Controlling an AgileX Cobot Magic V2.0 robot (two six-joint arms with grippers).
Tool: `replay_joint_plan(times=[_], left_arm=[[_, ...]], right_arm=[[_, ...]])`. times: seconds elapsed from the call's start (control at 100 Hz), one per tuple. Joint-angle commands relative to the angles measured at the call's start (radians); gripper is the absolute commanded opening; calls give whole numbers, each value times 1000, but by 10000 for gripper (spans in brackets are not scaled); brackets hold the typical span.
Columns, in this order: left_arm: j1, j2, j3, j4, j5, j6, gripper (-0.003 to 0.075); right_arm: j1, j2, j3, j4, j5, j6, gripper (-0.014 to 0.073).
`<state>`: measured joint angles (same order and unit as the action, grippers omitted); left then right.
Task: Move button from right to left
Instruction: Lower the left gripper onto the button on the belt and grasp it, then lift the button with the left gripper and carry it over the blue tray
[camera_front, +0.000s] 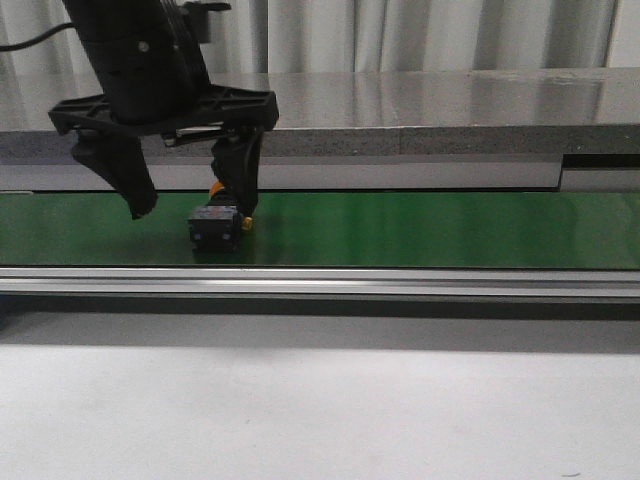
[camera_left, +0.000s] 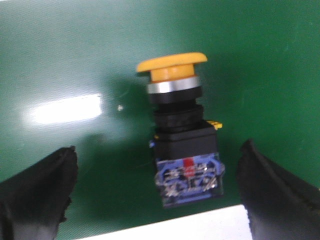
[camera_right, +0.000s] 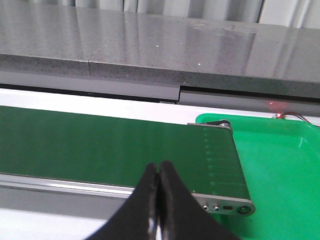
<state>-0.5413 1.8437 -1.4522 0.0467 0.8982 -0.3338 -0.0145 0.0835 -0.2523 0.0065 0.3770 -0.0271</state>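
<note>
The button (camera_front: 214, 228) lies on its side on the green belt (camera_front: 420, 228), at about nine o'clock of the front view; yellow-orange cap (camera_left: 171, 66), black body, apparently untouched.

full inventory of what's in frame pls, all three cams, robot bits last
button: 1, yellow-orange cap on black body with red and blue marks, lying on the green belt toward its left end, between the left gripper's fingers, not gripped
conveyor belt: 1, green, running left to right across the front view
conveyor frame rail: 1, silver, along the belt's near edge
tray: 1, bright green, just past the belt's end in the right wrist view
ledge: 1, grey speckled, behind the belt
left gripper: 1, black, open, astride the button
right gripper: 1, black, fingers closed together, holding nothing, near the belt's end
</note>
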Motion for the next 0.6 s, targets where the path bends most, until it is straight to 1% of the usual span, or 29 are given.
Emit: replay_joint_plan(times=[0.0, 0.08, 0.13, 0.18, 0.23, 0.25, 0.3, 0.37, 0.44, 0.59], left_arm=[[-6, -28, -30, -5, -22, -12, 619], [-6, -23, -30, -5, -31, -12, 615], [-6, -23, -30, -5, -39, -16, 582], [-4, -23, -30, -5, -39, -18, 515], [1, -23, -30, -5, -39, -18, 410], [0, -23, -30, -5, -39, -18, 382], [1, -23, -30, -3, -39, -18, 270], [5, -23, -30, -3, -34, -18, 168], [9, -23, -30, -3, -26, -18, 121], [19, -34, -30, -1, -5, -19, 116]], right_arm=[[-1, 10, -26, 1, -83, -1, -67], [-1, 10, -26, 1, -83, -1, -67], [-1, 10, -26, 1, -83, -1, -67], [-1, 10, -26, 1, -83, -1, -67], [-1, 10, -26, 1, -83, -1, -67], [-1, 10, -26, 1, -83, -1, -67], [-1, 10, -26, 1, -83, -1, -67], [-1, 10, -26, 1, -83, -1, -67], [-1, 10, -26, 1, -83, -1, -67], [-1, 10, -26, 1, -83, -1, -67]])
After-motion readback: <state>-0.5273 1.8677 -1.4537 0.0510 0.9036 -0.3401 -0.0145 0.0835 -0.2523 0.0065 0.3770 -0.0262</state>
